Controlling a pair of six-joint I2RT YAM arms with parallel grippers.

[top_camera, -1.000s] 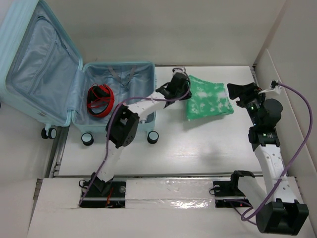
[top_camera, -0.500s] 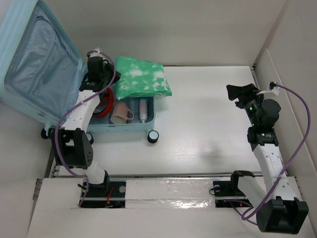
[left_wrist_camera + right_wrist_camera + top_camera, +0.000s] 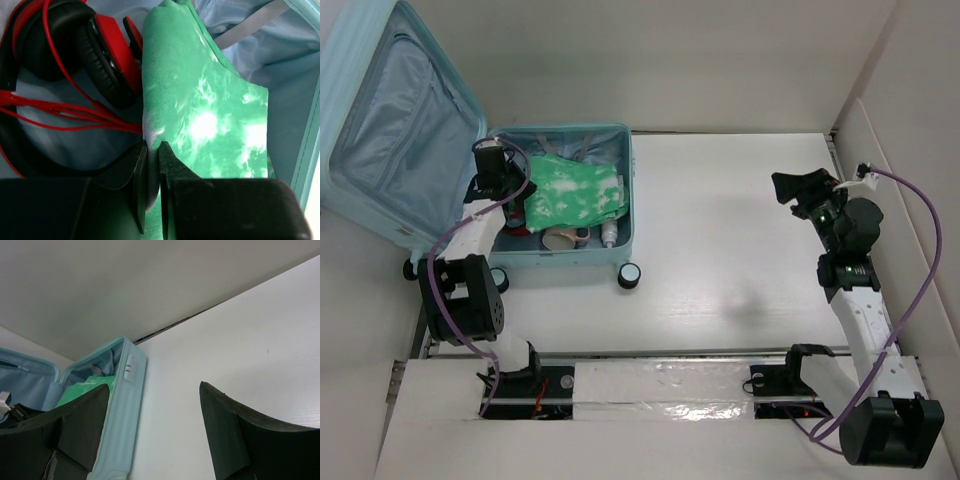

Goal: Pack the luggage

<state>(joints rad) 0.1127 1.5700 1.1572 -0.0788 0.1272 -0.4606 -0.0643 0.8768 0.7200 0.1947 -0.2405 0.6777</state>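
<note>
Left gripper (image 3: 152, 150) clamped on green cloth (image 3: 215, 120) edge, down in open luggage (image 3: 390, 140), upper left of overhead frame. Right gripper (image 3: 152, 420) gaping, empty. Placing step, I reckon; next: let go, lift clear of headphones (image 3: 100, 55).

Overhead looks down; left wrist close, right far; share luggage (image 3: 395, 150).
</note>
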